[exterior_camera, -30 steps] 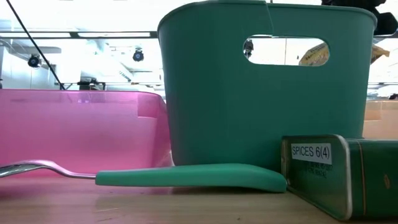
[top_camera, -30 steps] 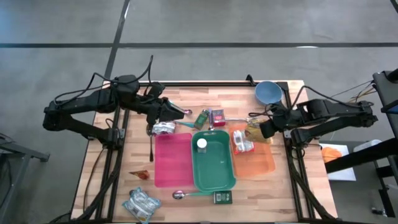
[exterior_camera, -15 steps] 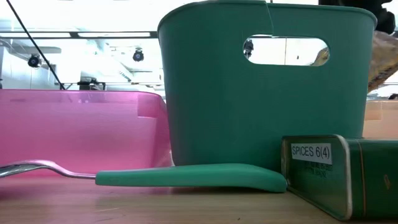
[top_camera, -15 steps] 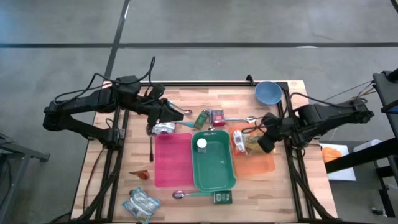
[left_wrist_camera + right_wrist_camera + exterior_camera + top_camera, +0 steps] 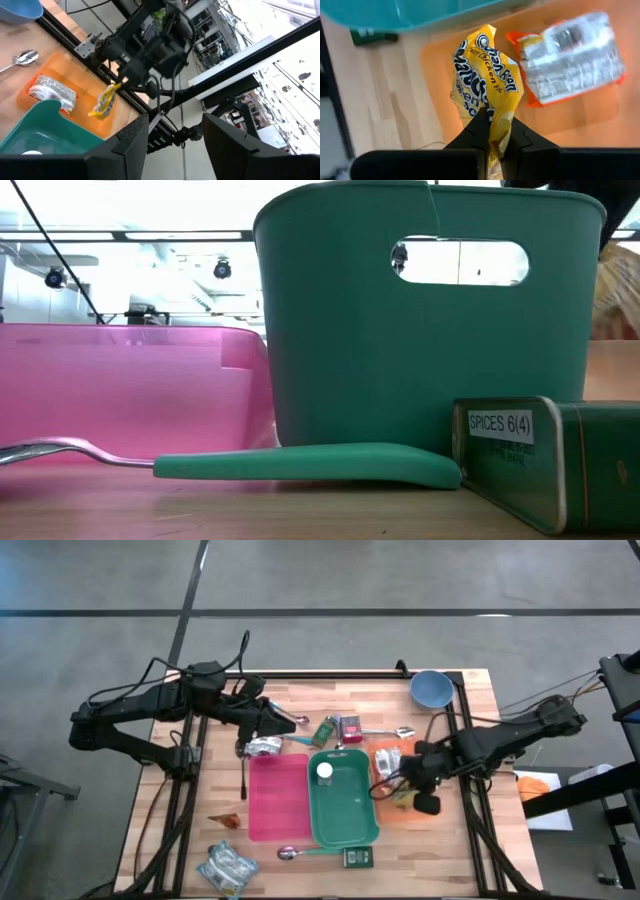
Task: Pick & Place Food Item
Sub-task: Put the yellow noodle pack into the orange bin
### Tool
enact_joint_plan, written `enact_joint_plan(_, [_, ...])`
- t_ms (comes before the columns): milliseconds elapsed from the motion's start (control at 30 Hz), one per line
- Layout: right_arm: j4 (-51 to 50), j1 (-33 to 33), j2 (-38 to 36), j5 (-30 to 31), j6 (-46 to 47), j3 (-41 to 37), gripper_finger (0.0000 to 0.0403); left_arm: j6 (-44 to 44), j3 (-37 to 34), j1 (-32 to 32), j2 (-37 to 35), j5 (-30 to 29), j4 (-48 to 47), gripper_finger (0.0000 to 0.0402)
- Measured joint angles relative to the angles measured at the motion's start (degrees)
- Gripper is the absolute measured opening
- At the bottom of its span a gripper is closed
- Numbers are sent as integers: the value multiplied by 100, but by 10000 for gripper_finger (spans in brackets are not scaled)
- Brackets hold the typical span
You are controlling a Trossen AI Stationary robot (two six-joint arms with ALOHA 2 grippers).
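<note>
On the wooden table [image 5: 300, 840], the orange tray [image 5: 590, 112] holds a clear-wrapped packet [image 5: 572, 60]; the right gripper [image 5: 492, 131], jaws clamped, dangles the yellow snack bag [image 5: 487, 82] above it. Left gripper [image 5: 275, 720] half-open, empty. Only the low view reads the spice tin [image 5: 545, 460].

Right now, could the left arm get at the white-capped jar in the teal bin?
Probably yes. The left gripper hovers just beyond the pink bin, holding nothing, and the white-capped jar stands uncovered in the teal bin. The right gripper, holding a yellow noodle packet, is over the orange tray.
</note>
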Motion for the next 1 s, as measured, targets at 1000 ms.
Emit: enact_joint_plan(1000, [-195, -485, 2343, -3, -3924, 855, 13, 18, -2, -2, 0, -7, -12, 186])
